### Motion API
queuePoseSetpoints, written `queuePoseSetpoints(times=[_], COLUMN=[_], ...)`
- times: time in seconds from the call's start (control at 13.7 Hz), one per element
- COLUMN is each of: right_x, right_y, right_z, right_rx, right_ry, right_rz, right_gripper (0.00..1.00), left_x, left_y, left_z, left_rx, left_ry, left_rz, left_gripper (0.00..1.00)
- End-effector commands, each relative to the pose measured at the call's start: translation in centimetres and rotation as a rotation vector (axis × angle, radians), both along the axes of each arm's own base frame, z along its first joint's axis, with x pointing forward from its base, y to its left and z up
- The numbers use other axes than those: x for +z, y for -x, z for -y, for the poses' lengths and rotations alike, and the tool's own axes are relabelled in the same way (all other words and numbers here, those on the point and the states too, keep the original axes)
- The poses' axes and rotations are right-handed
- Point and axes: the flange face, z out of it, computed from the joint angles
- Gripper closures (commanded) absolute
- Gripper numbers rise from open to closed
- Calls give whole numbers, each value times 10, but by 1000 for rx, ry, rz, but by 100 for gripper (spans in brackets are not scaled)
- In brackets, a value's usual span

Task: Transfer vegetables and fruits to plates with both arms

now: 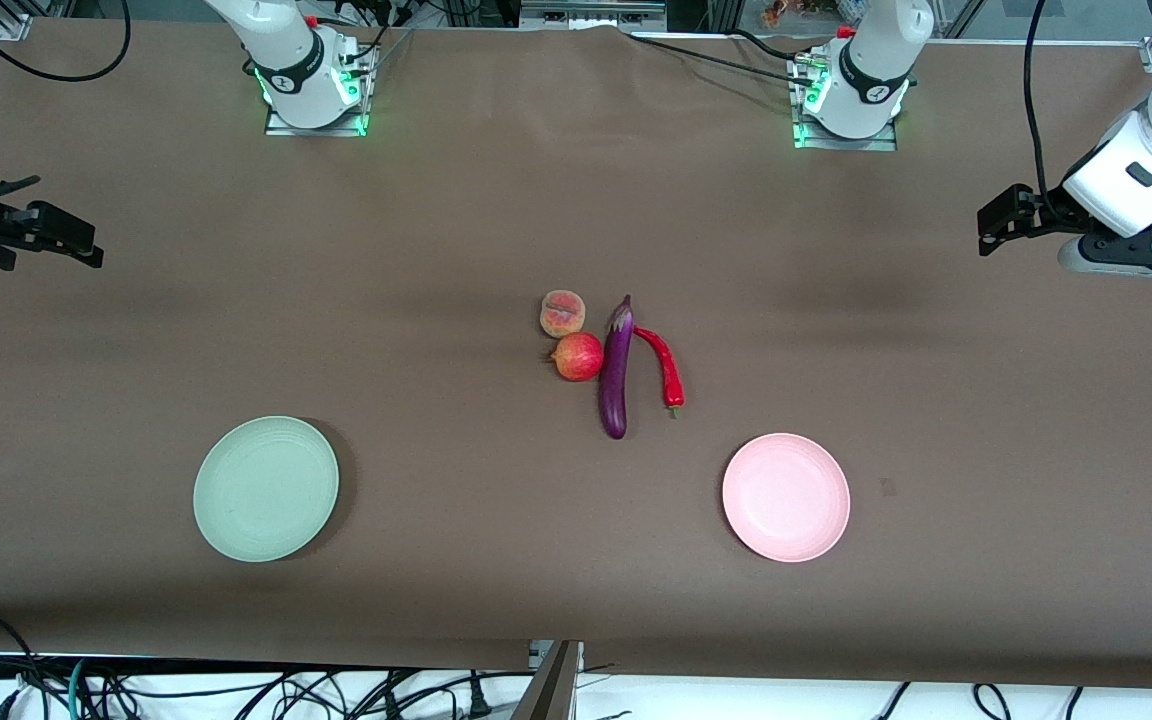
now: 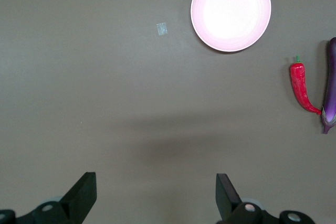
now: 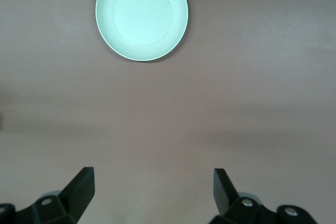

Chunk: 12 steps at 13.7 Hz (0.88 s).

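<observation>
A purple eggplant (image 1: 616,368) lies mid-table, with a red chili pepper (image 1: 665,366) beside it toward the left arm's end. A peach (image 1: 563,313) and a round red fruit (image 1: 577,357) lie beside the eggplant toward the right arm's end. The pale green plate (image 1: 266,488) and the pale pink plate (image 1: 786,497) sit nearer the front camera. My left gripper (image 1: 996,222) waits open and empty over the left arm's end of the table. My right gripper (image 1: 71,243) waits open and empty over the right arm's end. The left wrist view shows the pink plate (image 2: 231,10), chili (image 2: 301,86) and eggplant (image 2: 330,90). The right wrist view shows the green plate (image 3: 142,15).
Brown cloth covers the table (image 1: 436,250). A small pale scrap (image 1: 887,487) lies on the cloth beside the pink plate. The arm bases (image 1: 311,85) stand along the table's edge farthest from the front camera. Cables hang past the table's front edge.
</observation>
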Motion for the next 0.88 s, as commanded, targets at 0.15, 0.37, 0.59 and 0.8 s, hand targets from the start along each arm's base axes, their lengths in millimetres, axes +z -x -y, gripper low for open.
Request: queuePoseSetpoints(times=[0.15, 0.37, 0.59, 0.8], right_x=[3, 2, 3, -5], right_y=[-3, -4, -3, -5], right_z=[2, 2, -3, -14], right_rx=[7, 5, 15, 33], right_ry=[-19, -19, -13, -18], right_rz=[1, 0, -1, -20], right_gripper=[0, 0, 0, 0], left_x=[5, 5, 4, 4], left_y=[-3, -3, -3, -3], left_z=[-1, -1, -1, -2], left_rx=[2, 1, 1, 2], left_ry=[12, 12, 12, 12], left_rz=[6, 6, 3, 3], left_gripper=[0, 0, 0, 0])
